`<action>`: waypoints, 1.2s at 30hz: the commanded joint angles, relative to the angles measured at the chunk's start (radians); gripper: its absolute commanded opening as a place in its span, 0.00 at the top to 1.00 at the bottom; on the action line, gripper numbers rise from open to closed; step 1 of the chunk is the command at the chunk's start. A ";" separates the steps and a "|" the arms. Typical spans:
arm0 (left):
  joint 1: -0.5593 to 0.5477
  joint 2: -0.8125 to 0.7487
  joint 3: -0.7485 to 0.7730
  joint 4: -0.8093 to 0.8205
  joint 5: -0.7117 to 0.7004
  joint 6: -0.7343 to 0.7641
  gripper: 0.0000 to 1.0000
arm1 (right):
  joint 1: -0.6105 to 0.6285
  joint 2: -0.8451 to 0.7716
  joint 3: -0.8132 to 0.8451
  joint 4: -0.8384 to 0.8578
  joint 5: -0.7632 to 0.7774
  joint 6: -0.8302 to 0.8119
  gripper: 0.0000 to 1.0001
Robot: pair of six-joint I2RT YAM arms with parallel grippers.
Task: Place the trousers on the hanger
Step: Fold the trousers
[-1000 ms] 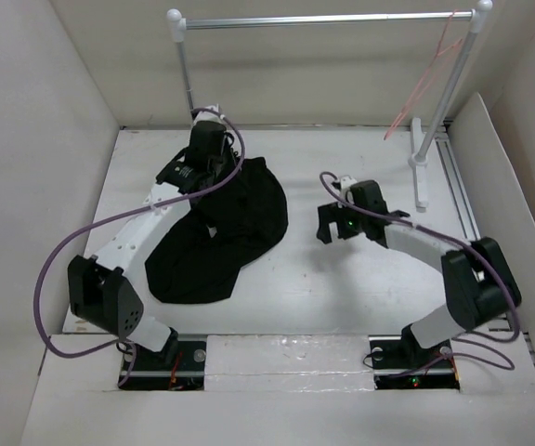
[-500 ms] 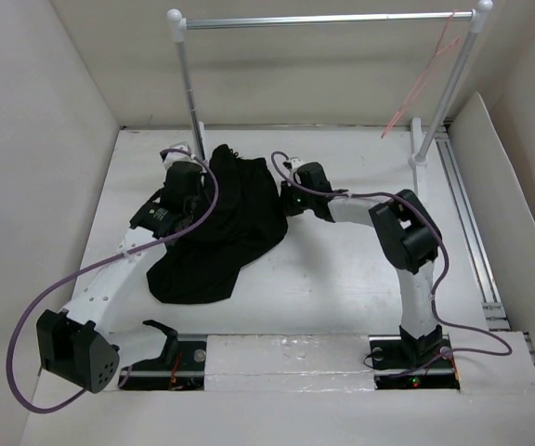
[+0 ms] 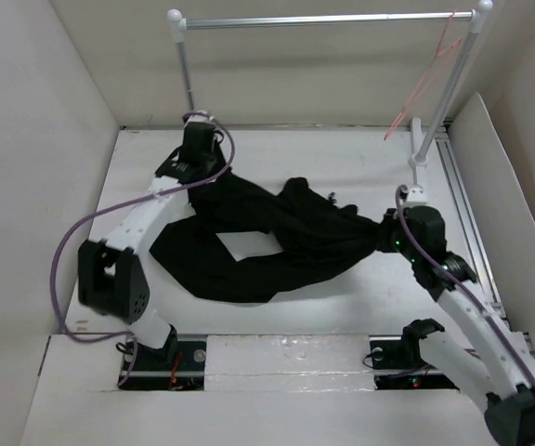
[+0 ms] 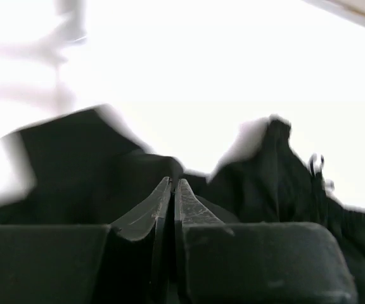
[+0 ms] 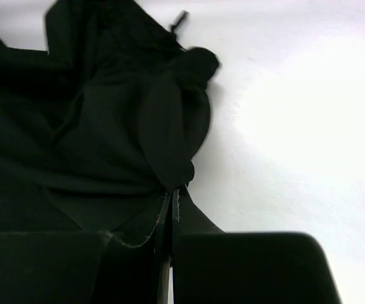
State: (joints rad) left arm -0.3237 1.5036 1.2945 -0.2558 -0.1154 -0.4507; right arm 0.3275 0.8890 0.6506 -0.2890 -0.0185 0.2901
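Note:
The black trousers (image 3: 286, 243) lie stretched across the white table, pulled between both grippers. My left gripper (image 3: 204, 175) is shut on their rear left end; in the left wrist view its fingertips (image 4: 172, 181) are pressed together against dark trousers (image 4: 277, 183) fabric. My right gripper (image 3: 385, 232) is shut on the right end, and in the right wrist view a fold of the trousers (image 5: 106, 107) is pinched at the tips of the gripper (image 5: 172, 189). The thin pinkish-red hanger (image 3: 423, 79) hangs from the right end of the rail, apart from both grippers.
A silver rail (image 3: 323, 19) on two white posts crosses the back of the table; the right post's base (image 3: 420, 181) stands just behind my right gripper. White walls (image 3: 45, 139) close in the left, back and right sides.
My right gripper reached the trousers, shut on them and pulled them to the right, spreading the bundle out. The left gripper stayed shut on the fabric and moved a little lower.

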 commanded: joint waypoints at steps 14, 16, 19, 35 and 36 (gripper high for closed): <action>-0.115 0.443 0.313 0.044 0.147 -0.054 0.88 | -0.071 -0.377 0.076 -0.701 -0.063 -0.089 0.13; -0.153 0.432 0.327 0.046 0.187 -0.031 0.73 | -0.071 -0.269 0.098 -0.620 -0.055 -0.133 0.11; -0.189 0.376 0.324 0.017 0.185 0.010 0.40 | -0.071 -0.106 0.184 -0.420 -0.063 -0.205 0.16; 0.353 -0.129 -0.428 0.211 0.279 -0.134 0.64 | 0.005 0.421 0.314 -0.050 -0.193 -0.368 0.60; 0.353 -0.097 -0.423 0.219 0.287 -0.123 0.57 | 0.014 0.426 0.307 -0.049 -0.201 -0.368 0.58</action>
State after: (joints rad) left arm 0.0597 1.3602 0.8715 -0.0624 0.0761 -0.6144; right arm 0.3180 1.3174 0.9649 -0.4213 -0.1684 -0.0536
